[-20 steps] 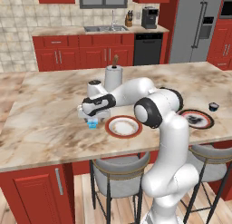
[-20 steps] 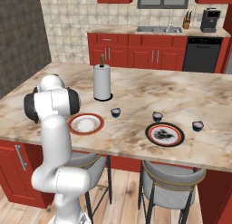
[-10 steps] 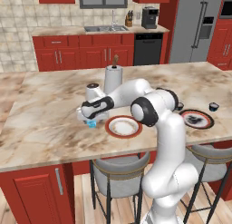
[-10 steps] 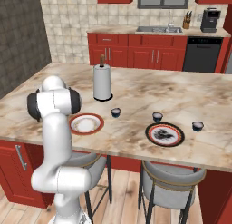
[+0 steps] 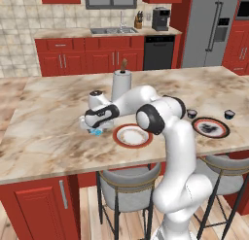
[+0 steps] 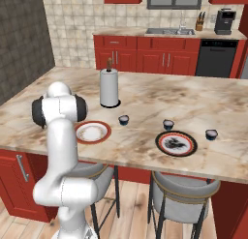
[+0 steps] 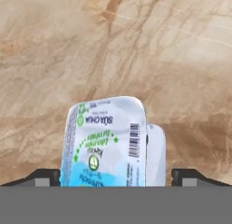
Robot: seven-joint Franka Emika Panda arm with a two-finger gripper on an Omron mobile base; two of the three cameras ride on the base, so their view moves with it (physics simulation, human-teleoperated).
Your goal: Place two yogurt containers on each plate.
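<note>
Light blue yogurt container (image 7: 106,143) (label up) sits between gripper (image 7: 116,175) fingertips.

Kitchen island counter (image 6: 145,95): paper-towel roll (image 6: 109,88) at back; rimmed plate (image 6: 92,132) in front of it, patterned plate (image 6: 176,143) to its right. Three yogurt cups (image 6: 124,120) betw. & beyond plates; fourth yogurt container (image 5: 96,132) left of rimmed plate, betw. gripper (image 5: 92,128) tips.
</note>
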